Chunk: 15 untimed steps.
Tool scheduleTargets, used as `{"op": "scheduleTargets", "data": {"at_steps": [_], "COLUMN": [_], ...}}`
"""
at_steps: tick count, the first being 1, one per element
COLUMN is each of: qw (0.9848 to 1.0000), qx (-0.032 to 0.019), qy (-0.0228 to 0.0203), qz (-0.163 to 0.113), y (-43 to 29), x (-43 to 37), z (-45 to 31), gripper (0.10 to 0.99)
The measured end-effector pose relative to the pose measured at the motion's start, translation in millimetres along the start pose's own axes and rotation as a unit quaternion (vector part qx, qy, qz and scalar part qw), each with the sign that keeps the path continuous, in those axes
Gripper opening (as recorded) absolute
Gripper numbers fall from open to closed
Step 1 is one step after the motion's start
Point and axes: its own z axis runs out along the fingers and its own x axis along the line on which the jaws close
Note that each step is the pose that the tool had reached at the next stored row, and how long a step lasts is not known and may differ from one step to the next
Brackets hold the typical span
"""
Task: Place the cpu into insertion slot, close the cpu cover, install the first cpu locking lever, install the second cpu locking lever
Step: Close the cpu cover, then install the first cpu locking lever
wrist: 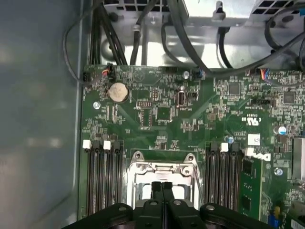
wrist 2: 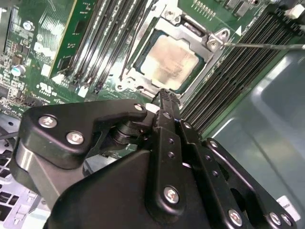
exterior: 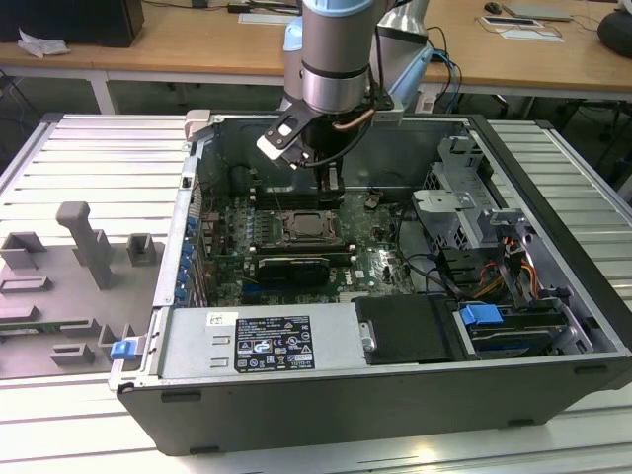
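The fingers were clenched together, empty, just above the cpu framed by the cover. A white label, unreadably small, marked the case.

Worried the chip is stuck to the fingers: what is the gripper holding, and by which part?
Nothing. The gripper is shut, fingers together and empty; the cpu lies below, ungripped.

You see a green motherboard beneath the gripper, black memory slots flanking it on either side, and a round coin battery and dark cables farther ahead of it.
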Motion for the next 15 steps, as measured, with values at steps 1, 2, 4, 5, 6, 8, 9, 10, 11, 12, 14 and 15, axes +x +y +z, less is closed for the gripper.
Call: {"op": "scheduleTargets", "data": {"at_steps": [1,2,4,5,6,8,9,10,11,12,14,15], "qw": [1.0,1.0,1.0,1.0,1.0,1.0,1.0,1.0,1.0,1.0,1.0,1.0], "qx": [0.0001,0.0001,0.0001,0.0,0.0,0.0001,0.0001,0.0001,0.0001,0.0001,0.0001,0.0001], "qy": [0.0,-0.0002,-0.0001,0.0,0.0,-0.0001,0.0,0.0,-0.0001,0.0,0.0,0.0], "qz": [0.0,0.0,0.0,0.0,0.0,0.0,0.0,0.0,0.0,0.0,0.0,0.0], "y": [-1.6,-2.6,-7.4,-9.7,-11.1,-13.5,-14.9,-15.7,-16.6,-17.4,-18.9,-19.4], "x": [0.3,0.3,0.5,0.6,0.7,0.7,0.7,0.7,0.8,0.8,0.8,0.8], "z": [0.2,0.2,0.4,0.5,0.5,0.5,0.7,0.7,0.8,0.9,1.0,1.0], "gripper": [0.106,0.106,0.106,0.106,0.106,0.106,0.106,0.106,0.106,0.106,0.106,0.106]}}
